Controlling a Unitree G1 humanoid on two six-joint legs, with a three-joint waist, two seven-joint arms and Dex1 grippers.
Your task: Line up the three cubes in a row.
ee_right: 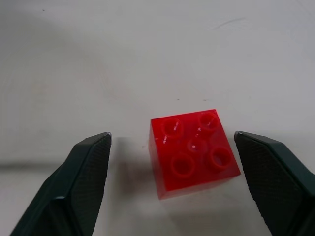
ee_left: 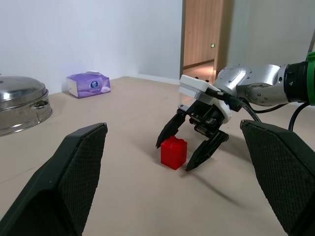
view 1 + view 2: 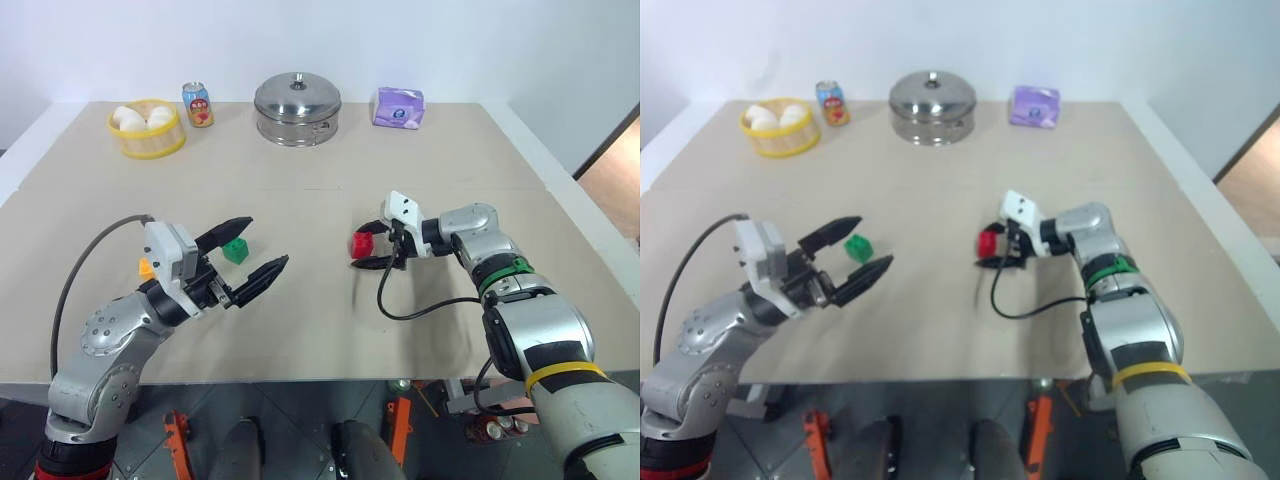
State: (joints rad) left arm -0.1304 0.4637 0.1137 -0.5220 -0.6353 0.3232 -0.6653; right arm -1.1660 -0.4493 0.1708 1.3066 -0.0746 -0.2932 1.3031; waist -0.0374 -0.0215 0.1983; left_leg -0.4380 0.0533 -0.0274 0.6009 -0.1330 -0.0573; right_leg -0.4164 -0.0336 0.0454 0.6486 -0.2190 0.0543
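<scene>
Left gripper jaws open, empty; right gripper jaws open astride one red cube; one green cube; one orange-yellow cube.

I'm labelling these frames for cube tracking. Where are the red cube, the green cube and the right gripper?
red cube [image 1: 193,152]: right wrist view, studded top face.
green cube [image 3: 236,250]: left eye view, its side.
right gripper [image 2: 177,155]: left wrist view, between its fingertips.

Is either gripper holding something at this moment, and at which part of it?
Nothing is held. The right gripper is open, its fingers on either side of the red cube without touching it. The left gripper is open and empty.
</scene>
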